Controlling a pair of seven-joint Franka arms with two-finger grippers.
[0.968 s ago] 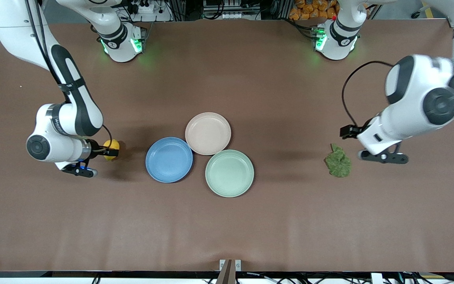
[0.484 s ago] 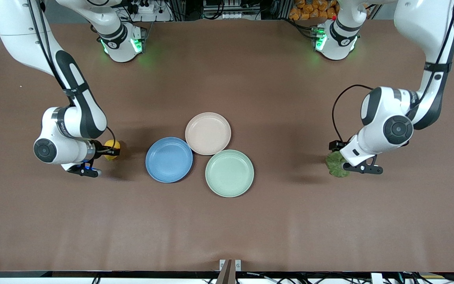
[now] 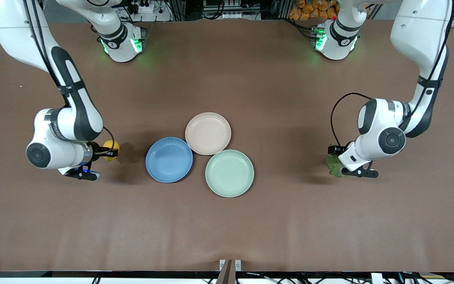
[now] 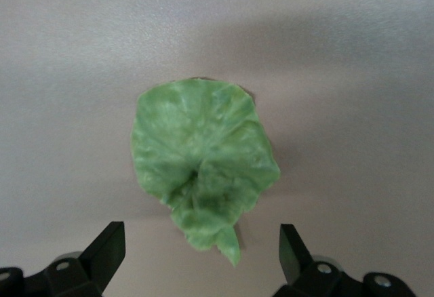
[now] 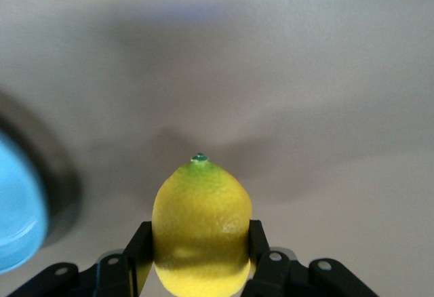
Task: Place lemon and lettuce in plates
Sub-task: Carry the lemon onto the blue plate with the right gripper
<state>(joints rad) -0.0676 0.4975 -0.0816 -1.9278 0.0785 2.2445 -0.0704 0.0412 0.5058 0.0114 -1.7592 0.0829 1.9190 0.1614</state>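
The yellow lemon [image 3: 112, 148] is gripped between my right gripper's [image 3: 107, 152] fingers, a little above the table, toward the right arm's end. In the right wrist view the lemon [image 5: 201, 219] fills the shut gripper [image 5: 201, 246]. The green lettuce [image 3: 332, 163] lies on the table toward the left arm's end, partly hidden under my left gripper [image 3: 335, 159]. In the left wrist view the lettuce [image 4: 202, 165] lies flat and the open gripper [image 4: 201, 253] straddles its narrow end without touching. The blue plate [image 3: 169, 159] and beige-pink plate [image 3: 208, 133] sit mid-table, both bare.
A pale mint-green plate [image 3: 229, 172] touches the beige-pink one, nearer the front camera. The blue plate's edge [image 5: 17, 209] shows in the right wrist view. The brown table [image 3: 227, 228] is bare elsewhere. The arms' bases [image 3: 122, 43] stand along the top.
My left arm came down over the lettuce. My right gripper has just shut on the lemon, almost unmoved.
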